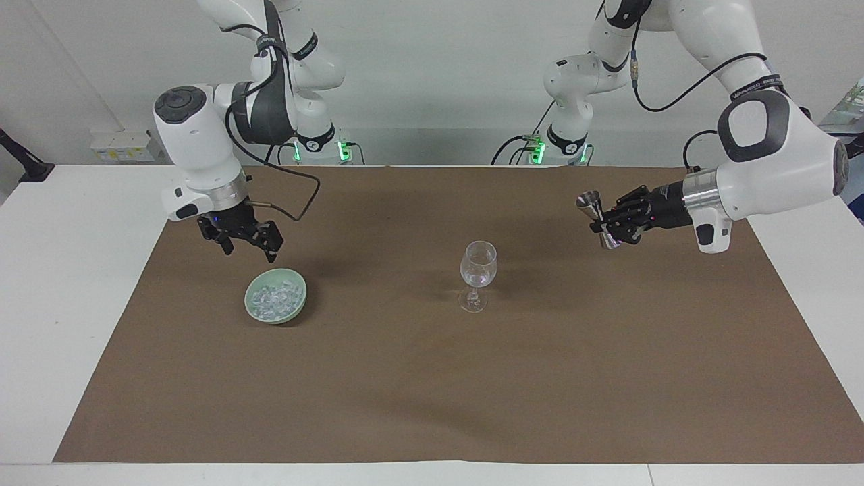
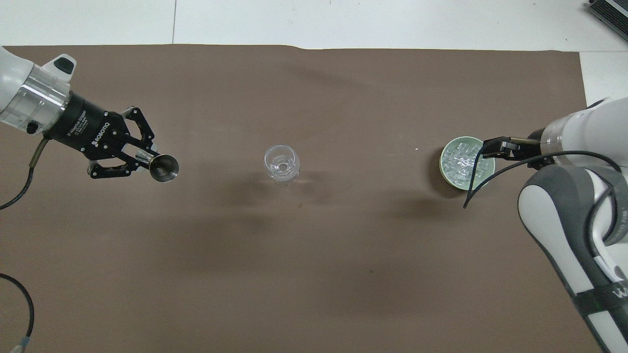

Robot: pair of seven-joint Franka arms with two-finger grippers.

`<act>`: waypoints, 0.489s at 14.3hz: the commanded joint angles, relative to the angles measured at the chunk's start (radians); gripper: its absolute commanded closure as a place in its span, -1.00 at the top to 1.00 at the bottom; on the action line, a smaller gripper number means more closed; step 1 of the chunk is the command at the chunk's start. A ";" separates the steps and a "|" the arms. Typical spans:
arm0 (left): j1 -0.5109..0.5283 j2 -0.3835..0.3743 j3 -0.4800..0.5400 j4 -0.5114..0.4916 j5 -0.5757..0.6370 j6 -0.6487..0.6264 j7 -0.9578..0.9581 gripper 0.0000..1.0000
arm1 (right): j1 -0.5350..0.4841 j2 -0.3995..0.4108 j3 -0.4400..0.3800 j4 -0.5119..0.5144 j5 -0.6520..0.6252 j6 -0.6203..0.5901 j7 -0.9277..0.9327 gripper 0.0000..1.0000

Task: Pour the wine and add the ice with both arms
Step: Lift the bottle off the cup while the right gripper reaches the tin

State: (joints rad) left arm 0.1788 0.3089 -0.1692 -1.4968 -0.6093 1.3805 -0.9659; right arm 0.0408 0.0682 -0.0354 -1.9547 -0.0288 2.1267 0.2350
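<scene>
Lowering the right claw (image 1: 250, 246) straight into the green bowl (image 1: 275, 295) just below it, with its fingers spread wide as now, would likely hit the rim and push the bowl. The left claw (image 1: 613, 219) grips one metal measuring cup (image 1: 599, 219) above the brown mat (image 1: 432, 378); one wine glass (image 1: 477, 275) stands on the surface between both claws.
</scene>
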 commanded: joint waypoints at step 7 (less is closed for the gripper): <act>0.042 0.133 0.140 -0.034 -0.192 -0.154 0.145 -1.00 | 0.022 0.068 0.011 -0.016 0.012 0.114 -0.029 1.00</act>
State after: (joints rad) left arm 0.1980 0.4066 -0.0809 -1.5191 -0.7248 1.2890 -0.8850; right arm 0.0551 0.1380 -0.0304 -1.9636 -0.0288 2.2205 0.2339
